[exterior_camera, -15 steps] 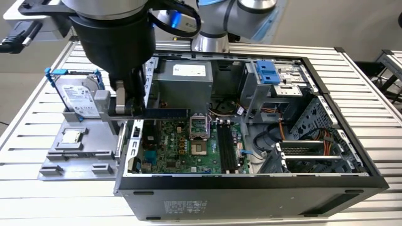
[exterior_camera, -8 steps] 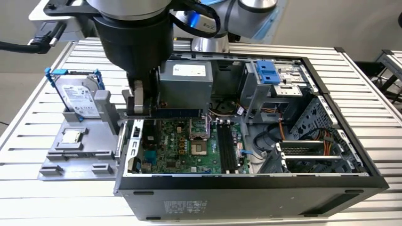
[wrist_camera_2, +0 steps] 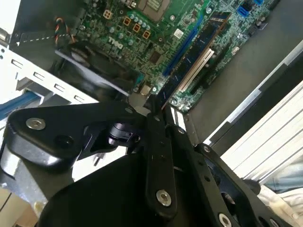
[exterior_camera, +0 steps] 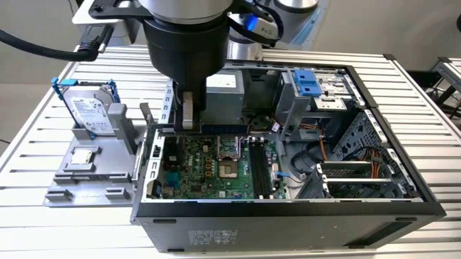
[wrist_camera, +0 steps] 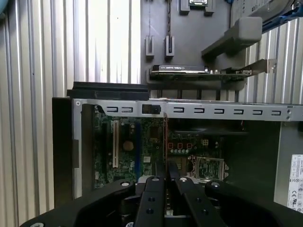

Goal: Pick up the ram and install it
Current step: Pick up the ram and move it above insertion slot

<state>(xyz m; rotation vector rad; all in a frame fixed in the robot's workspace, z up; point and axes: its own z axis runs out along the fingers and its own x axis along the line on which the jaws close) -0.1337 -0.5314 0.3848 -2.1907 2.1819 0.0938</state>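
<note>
The jaws pinch the ram (exterior_camera: pixel 216 128), so picking up is done. It hangs over the green board (exterior_camera: pixel 194 172), not in its slot (exterior_camera: pixel 260 162) yet.

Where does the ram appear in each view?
Exterior view: the ram is level under the end effector, over the green motherboard.
Second wrist view: the ram slants across the motherboard.
First wrist view: the ram, edge-on, over the motherboard.
Shared landmark: the motherboard.
</note>
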